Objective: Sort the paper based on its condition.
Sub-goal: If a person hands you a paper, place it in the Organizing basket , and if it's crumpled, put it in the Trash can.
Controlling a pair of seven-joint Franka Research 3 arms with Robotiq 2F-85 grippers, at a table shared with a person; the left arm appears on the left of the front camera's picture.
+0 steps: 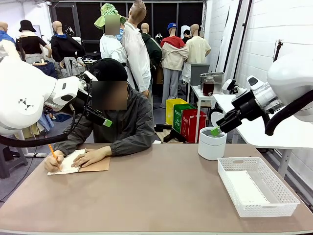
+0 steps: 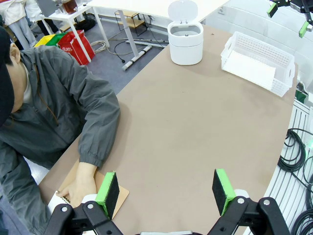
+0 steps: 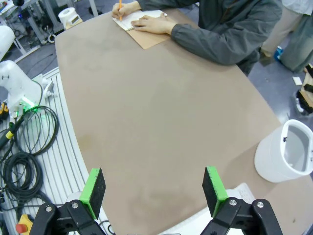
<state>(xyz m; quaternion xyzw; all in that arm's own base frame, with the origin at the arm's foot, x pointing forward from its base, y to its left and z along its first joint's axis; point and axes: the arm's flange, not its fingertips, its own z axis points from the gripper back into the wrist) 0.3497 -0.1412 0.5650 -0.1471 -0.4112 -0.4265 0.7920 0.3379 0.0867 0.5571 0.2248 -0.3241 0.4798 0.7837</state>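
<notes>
Front view: paper sheet (image 1: 245, 189) flat inside basket (image 1: 269, 208), person (image 1: 128, 125) writing.

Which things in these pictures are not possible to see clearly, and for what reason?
- Writing on the spiral-bound notebook's white page: too small in the front view, partly under the person's hand.
- Bottom of the round white plastic bin: cut by the right wrist view's edge.
- Number of white paper sheets in the white mesh basket: white on white, left wrist view.

Notebook (image 1: 73, 165) partly under person's hand (image 1: 93, 155); paper (image 2: 252, 68) in basket (image 2: 266, 49), condition indiscernible.
</notes>
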